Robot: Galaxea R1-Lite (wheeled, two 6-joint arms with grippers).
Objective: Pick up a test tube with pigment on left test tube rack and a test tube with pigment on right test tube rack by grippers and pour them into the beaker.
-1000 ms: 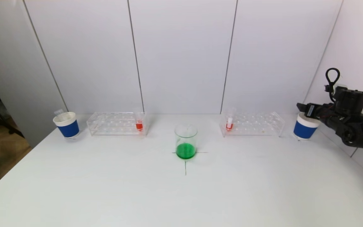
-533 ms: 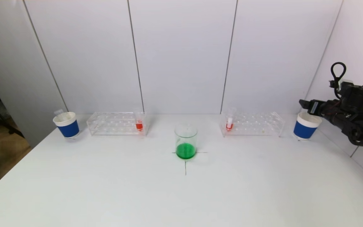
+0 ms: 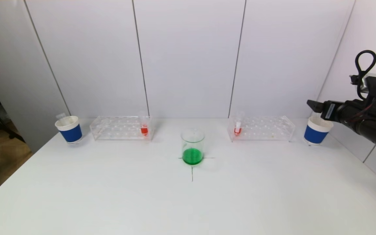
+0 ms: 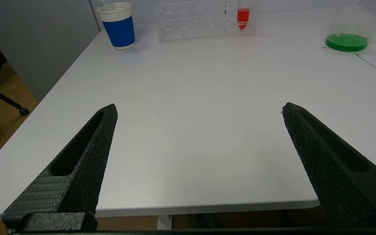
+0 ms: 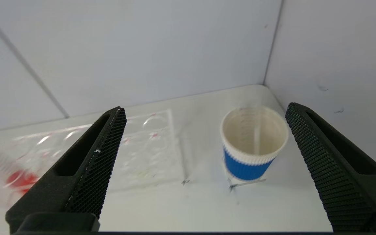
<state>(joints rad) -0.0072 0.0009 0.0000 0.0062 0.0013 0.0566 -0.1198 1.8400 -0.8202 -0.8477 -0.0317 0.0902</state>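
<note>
with my right hand (image 3: 312, 105) spread wide above the blue paper cup (image 3: 316, 131) at far right, i'd swing it left and lower it squarely over the red-filled test tube (image 3: 237, 127) upright in the clear plastic right rack (image 3: 273, 128), keeping level.

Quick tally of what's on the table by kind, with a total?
Test tube racks: 2, left rack, right rack
Test tubes with red pigment: 2, left tube, right tube
Blue paper cups: 2, left cup, right cup
Beaker with green liquid: 1
Total: 7
</note>
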